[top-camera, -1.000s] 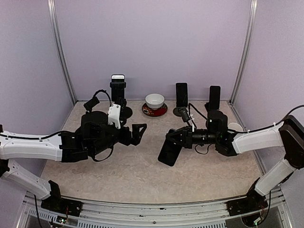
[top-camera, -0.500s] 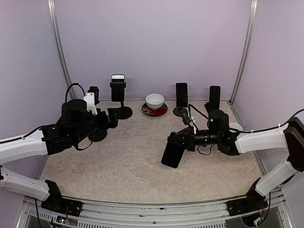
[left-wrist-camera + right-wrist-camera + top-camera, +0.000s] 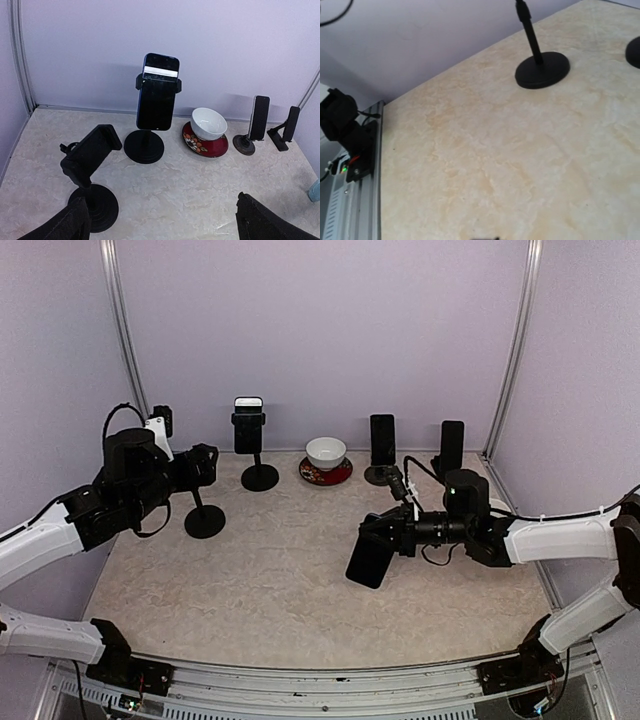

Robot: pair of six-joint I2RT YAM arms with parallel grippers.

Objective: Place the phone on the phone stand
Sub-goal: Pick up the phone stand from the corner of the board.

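My right gripper (image 3: 381, 537) is shut on a black phone (image 3: 370, 562) and holds it tilted above the middle of the table. In the right wrist view only a dark sliver of it shows at the bottom edge. The empty phone stand (image 3: 205, 523) has a round black base, and its tilted cradle (image 3: 93, 148) shows in the left wrist view. It stands at the left of the table, well apart from the phone. My left gripper (image 3: 204, 464) is open and empty, just above and in front of that stand. Its fingertips (image 3: 270, 225) frame the bottom of its wrist view.
A stand holding a phone (image 3: 249, 424) is at the back left. A white bowl (image 3: 326, 451) sits on a red saucer (image 3: 326, 475) at the back middle. Two more phones on small stands (image 3: 382, 442) (image 3: 452, 447) are at the back right. A pale cup (image 3: 495, 506) is beside my right arm.
My left arm has pulled back from the table's middle to the far left, uncovering the empty stand. My right gripper has drifted slightly right with the phone.
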